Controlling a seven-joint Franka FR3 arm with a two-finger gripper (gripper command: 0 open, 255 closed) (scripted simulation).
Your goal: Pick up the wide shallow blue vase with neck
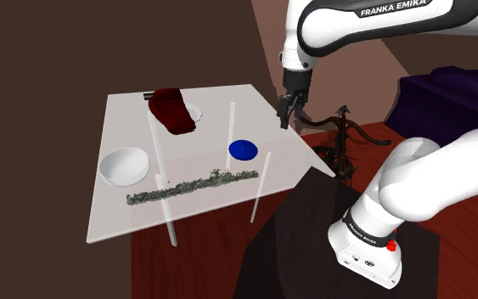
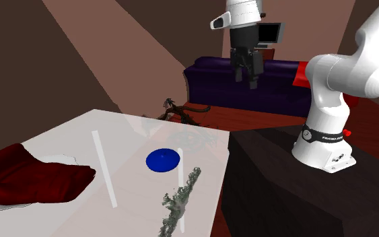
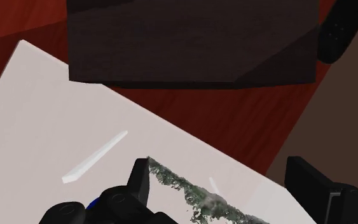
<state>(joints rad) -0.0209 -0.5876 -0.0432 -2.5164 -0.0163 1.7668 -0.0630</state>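
High over bench [image 1: 126, 212] corner: gripper [image 1: 289, 115], spread-fingered, holding nothing. Step in hand, by the look of it: approach, no contact yet.

Well below gripper & off toward bench middle: blue vase [image 1: 243, 150], alone on bare surface, untouched.

To do it well: shift across until centred over vase, then straight down w/ jaws kept wide. Prob. little side wall to pinch on so low & flat a form, so better to close on neck or across rim, slowly, w/o scraping bench.

Just past vase from gripper: grey-green mossy strip [image 1: 192, 184], near enough to snag on a sloppy descent. Best kept clear of. Farther out again: dark red bundle [image 1: 171, 110] & white bowl [image 1: 125, 165], both well apart from vase, likely no bother.

Vase itself: saturated blue, wide, very shallow, almost disc-like from above. Hint of a rise at centre in second exterior view; neck too small to make out. Plain surface, no pattern, material unclear.
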